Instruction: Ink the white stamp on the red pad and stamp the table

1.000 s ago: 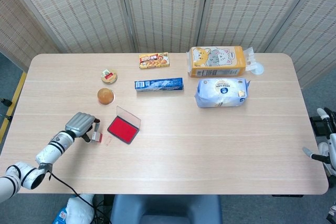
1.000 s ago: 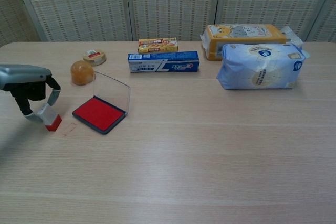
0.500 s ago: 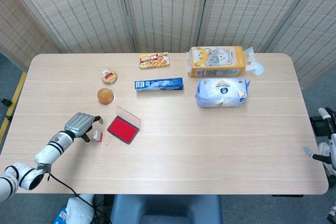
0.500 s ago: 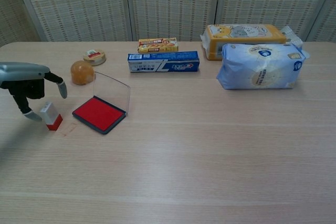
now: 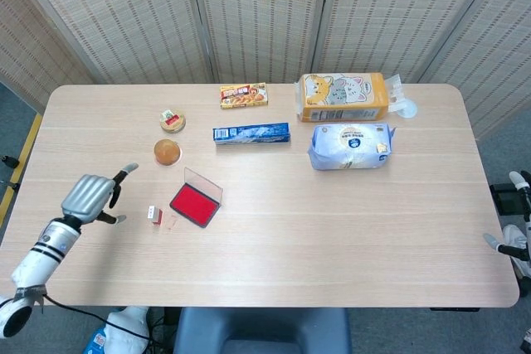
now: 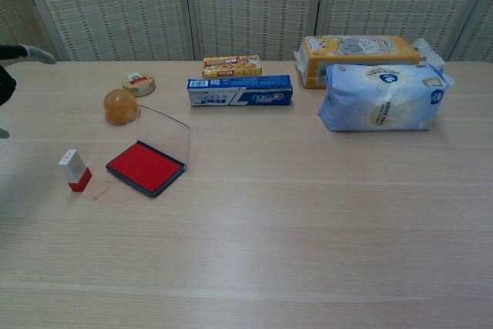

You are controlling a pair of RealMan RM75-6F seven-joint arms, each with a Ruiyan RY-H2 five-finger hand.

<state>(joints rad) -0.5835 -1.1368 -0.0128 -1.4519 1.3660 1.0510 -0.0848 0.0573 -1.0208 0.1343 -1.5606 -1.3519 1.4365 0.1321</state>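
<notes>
The white stamp (image 5: 154, 214) (image 6: 75, 169) with its red base stands upright on the table, just left of the red ink pad (image 5: 194, 203) (image 6: 145, 167), whose clear lid is raised. A faint red mark (image 6: 101, 189) shows on the wood between them. My left hand (image 5: 90, 196) hovers left of the stamp, apart from it, fingers spread and empty; the chest view shows only its fingertips (image 6: 31, 53) at the left edge. Of my right arm only a small part (image 5: 508, 242) shows at the right edge; the hand's open fingers are in sight.
Behind the pad sit an amber round object (image 5: 167, 152), a small round tin (image 5: 172, 120), a blue toothpaste box (image 5: 250, 133), a yellow snack box (image 5: 243, 94), an orange pack (image 5: 343, 96) and a blue-white bag (image 5: 350, 146). The table's front edge (image 5: 274, 305) runs below.
My left hand let go of the stamp, opened its fingers and drew back to the left. The stamp stays standing beside the pad.
</notes>
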